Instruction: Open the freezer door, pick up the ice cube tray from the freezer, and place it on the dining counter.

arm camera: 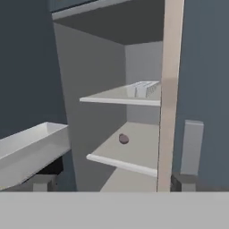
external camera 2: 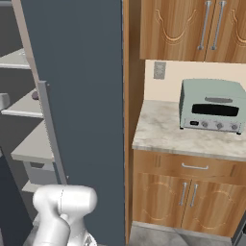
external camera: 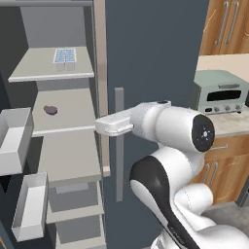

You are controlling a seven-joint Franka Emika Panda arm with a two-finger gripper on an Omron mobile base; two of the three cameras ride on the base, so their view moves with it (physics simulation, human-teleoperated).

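While level, tool [arm camera: 112, 181] (jaws wide) facing freezer [arm camera: 134, 129].

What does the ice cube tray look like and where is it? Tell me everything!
The ice cube tray is a small, flat rectangle with a white rim and a grid of pale blue square cells. It lies flat on the upper grey shelf of the open freezer, toward the shelf's right side. Nothing else touches it. In the hand view it shows as a pale ridged shape on that shelf.
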